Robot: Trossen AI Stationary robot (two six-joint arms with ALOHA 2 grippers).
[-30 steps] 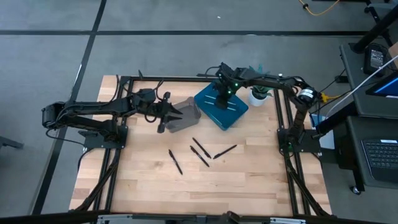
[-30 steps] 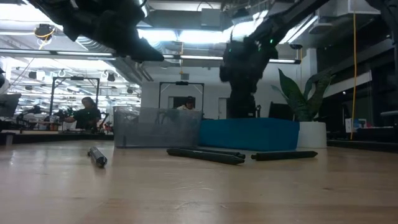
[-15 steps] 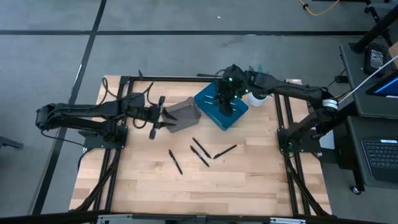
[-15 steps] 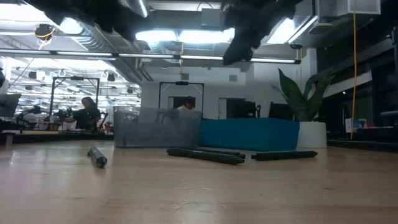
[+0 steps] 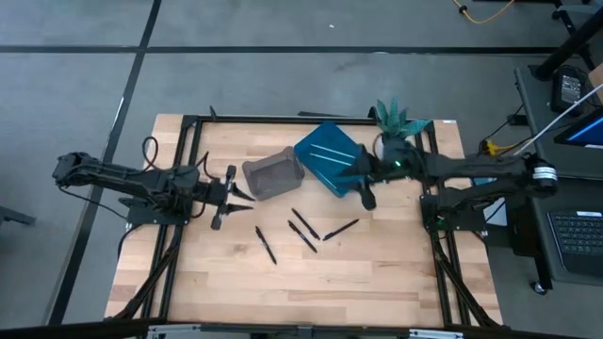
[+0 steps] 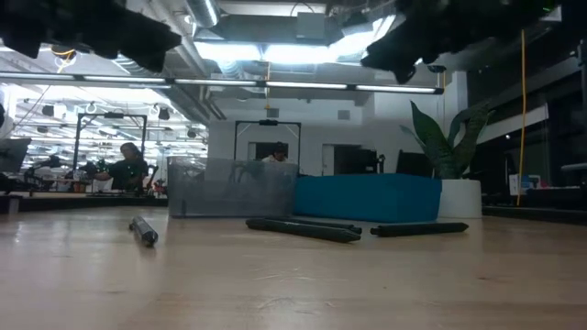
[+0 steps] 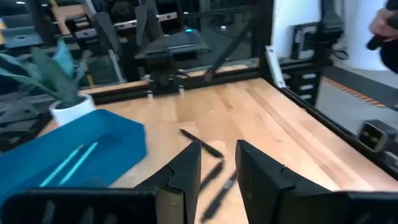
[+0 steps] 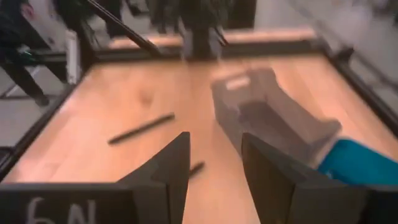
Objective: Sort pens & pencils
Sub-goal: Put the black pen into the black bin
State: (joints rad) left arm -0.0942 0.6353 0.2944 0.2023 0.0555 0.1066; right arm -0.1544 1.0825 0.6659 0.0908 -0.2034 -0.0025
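**Four black sticks loose on the bench, two blue ones binned**

High view: four black sticks lie mid-bench; two light blue sticks rest in the blue tray, beside the grey bin.

Left wrist view: left hand spread, empty.

Right wrist view: right hand spread, empty, above the bench.

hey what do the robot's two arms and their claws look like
Both arms are dark and slender with black cables looped along them. The right arm has small green lights near its wrist. Each ends in a two-finger claw: the left claw and right claw have flat, dark, wedge-shaped fingers. White handwritten characters mark the right claw's base.
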